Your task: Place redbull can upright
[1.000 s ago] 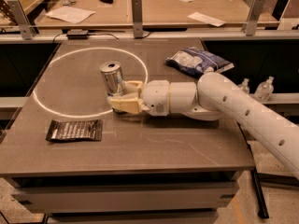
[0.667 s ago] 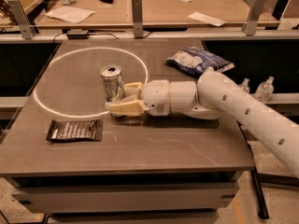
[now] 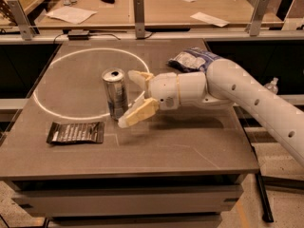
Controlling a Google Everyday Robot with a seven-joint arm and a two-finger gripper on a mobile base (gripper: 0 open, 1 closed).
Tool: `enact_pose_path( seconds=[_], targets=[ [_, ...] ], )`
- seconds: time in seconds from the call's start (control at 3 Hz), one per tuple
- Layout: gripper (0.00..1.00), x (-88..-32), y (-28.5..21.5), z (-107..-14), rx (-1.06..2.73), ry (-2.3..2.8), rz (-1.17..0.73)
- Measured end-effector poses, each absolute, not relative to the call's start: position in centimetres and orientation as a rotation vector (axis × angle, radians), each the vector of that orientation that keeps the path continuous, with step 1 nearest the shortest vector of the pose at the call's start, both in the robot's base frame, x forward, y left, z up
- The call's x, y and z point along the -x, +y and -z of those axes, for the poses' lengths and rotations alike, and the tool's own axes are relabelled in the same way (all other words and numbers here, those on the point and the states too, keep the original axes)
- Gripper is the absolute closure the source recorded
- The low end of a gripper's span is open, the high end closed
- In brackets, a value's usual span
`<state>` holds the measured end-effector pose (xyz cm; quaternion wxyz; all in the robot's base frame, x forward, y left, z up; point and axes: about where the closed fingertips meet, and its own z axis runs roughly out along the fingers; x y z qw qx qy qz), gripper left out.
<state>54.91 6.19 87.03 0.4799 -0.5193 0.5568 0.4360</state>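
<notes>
The redbull can (image 3: 115, 94) is a slim silver can that stands upright on the grey table (image 3: 190, 146), on the right rim of a white circle marked on the tabletop. Its shiny top with pull tab faces up. My gripper (image 3: 127, 99) is just to the right of the can, at the end of the white arm (image 3: 247, 94) that reaches in from the right. Its cream fingers (image 3: 140, 113) are spread apart, one behind the can and one in front. The gripper is open and holds nothing.
A flat black packet (image 3: 76, 132) lies at the front left of the table. A blue-white snack bag (image 3: 190, 60) lies at the back right, behind my arm. A second table (image 3: 152, 8) with papers and posts stands behind. A bottle (image 3: 271, 85) stands off the right edge.
The fingers have spread wider apart beside the can. The can stays upright in the same place.
</notes>
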Motion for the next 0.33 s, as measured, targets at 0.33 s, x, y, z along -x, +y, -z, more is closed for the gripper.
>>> enact_pose_path(
  seconds=[0.33],
  targets=[
    [0.00,-54.73,6.39,-87.03,1.272,1.354,-1.070]
  ],
)
